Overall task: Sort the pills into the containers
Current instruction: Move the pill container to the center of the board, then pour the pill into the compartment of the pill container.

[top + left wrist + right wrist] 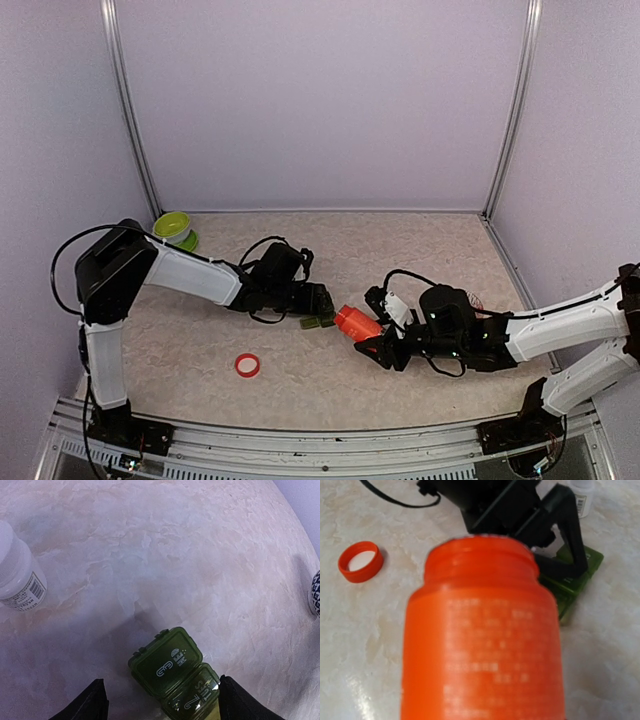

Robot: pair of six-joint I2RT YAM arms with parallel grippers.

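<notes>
Left fingers (92, 702) matte black, straddling translucent green containers (172, 672); smooth orange bottle (480, 640).

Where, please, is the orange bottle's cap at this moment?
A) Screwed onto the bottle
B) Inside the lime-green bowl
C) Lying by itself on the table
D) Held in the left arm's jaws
C: the cap lies alone on the table, and the orange bottle shows an open mouth in the right wrist view.

Pale lettering on containers (172, 672), partly legible; barcode on white bottle (17, 572); orange bottle (480, 640) print blurred
</notes>
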